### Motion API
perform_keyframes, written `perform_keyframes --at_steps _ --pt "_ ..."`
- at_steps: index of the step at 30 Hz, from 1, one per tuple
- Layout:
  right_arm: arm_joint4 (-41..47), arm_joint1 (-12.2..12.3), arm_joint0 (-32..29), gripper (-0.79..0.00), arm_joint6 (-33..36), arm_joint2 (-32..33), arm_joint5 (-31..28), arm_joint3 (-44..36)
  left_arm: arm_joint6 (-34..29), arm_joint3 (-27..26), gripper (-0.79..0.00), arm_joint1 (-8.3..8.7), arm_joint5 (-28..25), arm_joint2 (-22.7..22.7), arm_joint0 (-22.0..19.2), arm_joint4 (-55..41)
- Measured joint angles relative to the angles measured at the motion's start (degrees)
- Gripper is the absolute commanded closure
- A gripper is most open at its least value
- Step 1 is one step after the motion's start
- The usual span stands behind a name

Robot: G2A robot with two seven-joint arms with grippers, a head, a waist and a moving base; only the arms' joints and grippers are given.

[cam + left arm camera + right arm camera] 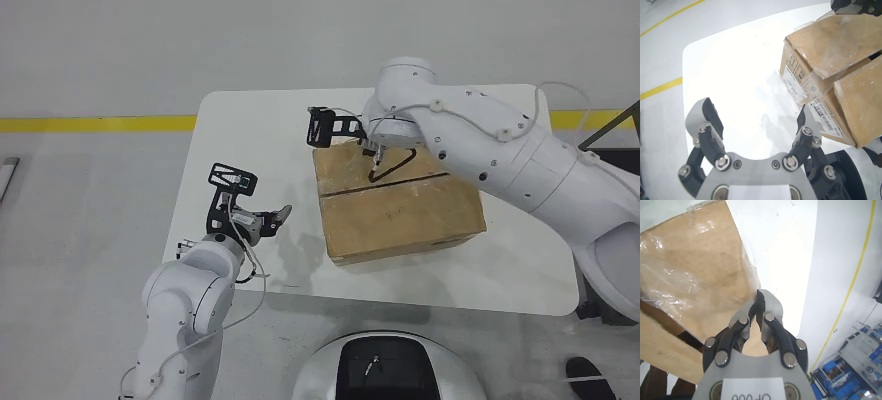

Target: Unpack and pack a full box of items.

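A brown cardboard box (400, 210) with clear tape scraps stands on the white table (260, 130), right of centre. My right gripper (372, 150) (755, 306) is over the box's far side, shut on the edge of the far top flap (696, 266). That flap (827, 37) is lifted a little, and a dark gap shows between it and the near flap (861, 106). What is inside the box is hidden. My left gripper (275, 222) (756, 105) hangs open over bare table just left of the box, level with its labelled side, holding nothing.
Bare table lies left of the box and behind it. The table's rounded front edge is close under the left arm. A yellow floor line (90, 124) runs behind the table.
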Motion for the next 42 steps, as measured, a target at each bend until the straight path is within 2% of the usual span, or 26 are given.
perform_keyframes --at_steps 5,13,17,21,25,31,37,42 --pt "0.43 0.27 -0.46 0.000 -0.47 2.34 3.91 1.00 0.00 0.00 -0.785 0.00 0.00 0.00 0.00 0.00" --pt "8.50 2.52 -4.24 0.000 -5.28 12.25 19.98 -1.80 0.00 0.00 -0.785 0.00 0.00 0.00 0.00 0.00" --pt "13.65 4.58 -9.31 0.000 -7.98 18.49 27.04 -8.37 0.00 0.00 -0.785 0.00 0.00 0.00 0.00 0.00" --pt "18.42 6.87 -17.25 0.000 -10.85 25.23 34.41 -18.14 0.00 0.00 -0.785 0.00 0.00 0.00 0.00 0.00" --pt "22.49 8.07 -24.07 0.000 -15.31 30.65 39.72 -25.08 2.15 -0.47 -0.785 0.00 -0.65 0.04 0.87 -1.82" --pt "24.26 8.68 -29.64 0.000 -21.35 35.12 41.68 -31.87 2.45 -0.43 -0.785 0.01 -0.79 -0.11 0.59 -7.11" --pt "26.26 8.88 -33.50 0.000 -24.14 37.38 39.42 -34.63 1.53 2.08 -0.785 -0.02 -0.70 1.94 -0.95 -8.51" --pt "28.12 8.66 -34.15 0.000 -24.39 38.22 37.69 -34.66 1.34 4.58 -0.785 -0.16 -0.35 4.41 -2.31 -9.03"
